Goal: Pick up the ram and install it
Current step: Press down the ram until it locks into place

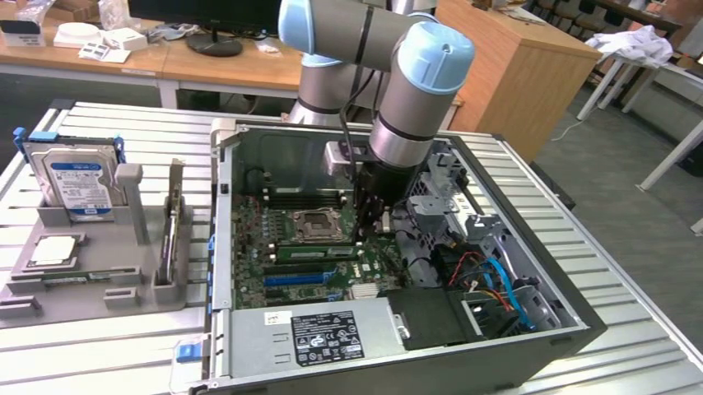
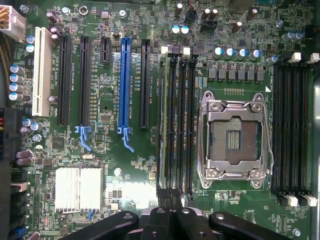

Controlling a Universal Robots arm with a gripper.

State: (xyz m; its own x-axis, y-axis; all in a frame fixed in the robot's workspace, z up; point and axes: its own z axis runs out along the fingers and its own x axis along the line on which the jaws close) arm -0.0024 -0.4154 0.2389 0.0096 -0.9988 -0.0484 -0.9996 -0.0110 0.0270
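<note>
Ram (image 2: 161,120) already stands on edge in a black slot just beside the empty processor socket (image 2: 234,141), with the clenched tool (image 2: 170,210) low above its end, inside the computer case (image 1: 528,329), so installing looks nearly finished.

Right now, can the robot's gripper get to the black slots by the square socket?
Probably yes. The gripper hangs right over those slots, the case is open on top, and nothing covers them.
</note>
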